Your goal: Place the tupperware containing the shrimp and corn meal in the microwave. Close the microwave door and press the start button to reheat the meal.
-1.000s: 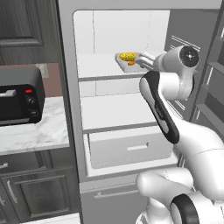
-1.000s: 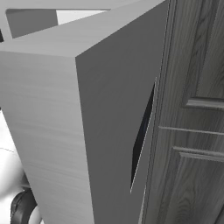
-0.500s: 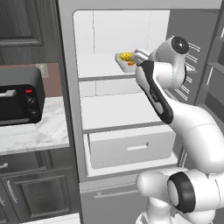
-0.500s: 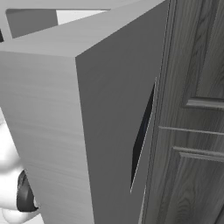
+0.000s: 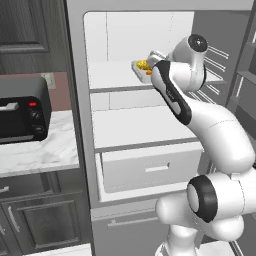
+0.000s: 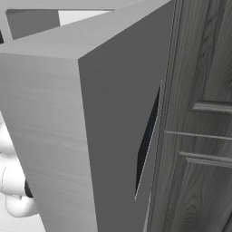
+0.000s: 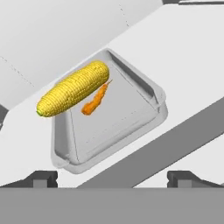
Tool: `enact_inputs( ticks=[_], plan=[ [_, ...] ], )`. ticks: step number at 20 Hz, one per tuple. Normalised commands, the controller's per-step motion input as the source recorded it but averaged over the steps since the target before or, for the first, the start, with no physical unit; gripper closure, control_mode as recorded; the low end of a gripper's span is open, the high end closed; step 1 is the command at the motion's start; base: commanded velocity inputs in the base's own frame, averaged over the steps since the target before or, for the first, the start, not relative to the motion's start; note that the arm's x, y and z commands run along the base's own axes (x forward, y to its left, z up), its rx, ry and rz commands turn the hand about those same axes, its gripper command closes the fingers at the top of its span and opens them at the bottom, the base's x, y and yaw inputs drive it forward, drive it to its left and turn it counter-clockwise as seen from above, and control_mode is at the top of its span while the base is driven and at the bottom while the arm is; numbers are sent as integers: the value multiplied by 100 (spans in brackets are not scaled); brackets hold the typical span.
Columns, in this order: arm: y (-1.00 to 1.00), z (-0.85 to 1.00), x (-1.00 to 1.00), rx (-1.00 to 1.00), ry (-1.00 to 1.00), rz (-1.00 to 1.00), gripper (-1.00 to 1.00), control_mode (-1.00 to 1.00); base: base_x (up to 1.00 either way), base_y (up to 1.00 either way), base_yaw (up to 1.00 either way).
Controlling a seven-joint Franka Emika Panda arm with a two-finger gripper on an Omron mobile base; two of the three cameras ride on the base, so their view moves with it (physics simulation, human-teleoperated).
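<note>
Hand view: corn cob point(image 7: 73, 94) diagonal, upper-left.

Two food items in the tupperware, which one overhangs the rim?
The corn cob: its end sticks out past the tupperware rim. The shrimp lies wholly inside.

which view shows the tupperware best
The hand view: the tupperware sits close and whole, with the corn and shrimp inside. The left base view shows it small on the fridge shelf, partly behind the arm.
</note>
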Motion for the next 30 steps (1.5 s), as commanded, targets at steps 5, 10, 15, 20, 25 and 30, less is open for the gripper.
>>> enact_inputs(
  ticks=[5,10,15,20,25,30],
  plan=[
    [0,-8,41,0,10,-1,-100,-100,0,0,0],
    [0,-6,41,0,11,-2,-100,-100,0,0,0],
    [2,-15,36,0,6,-3,-100,-100,0,0,0],
    [1,-24,31,0,3,-5,-100,-100,0,0,0],
    [0,-39,19,0,1,-7,-100,-100,0,0,0],
    [3,-42,6,-2,0,-7,100,-100,0,0,0]
  ],
)
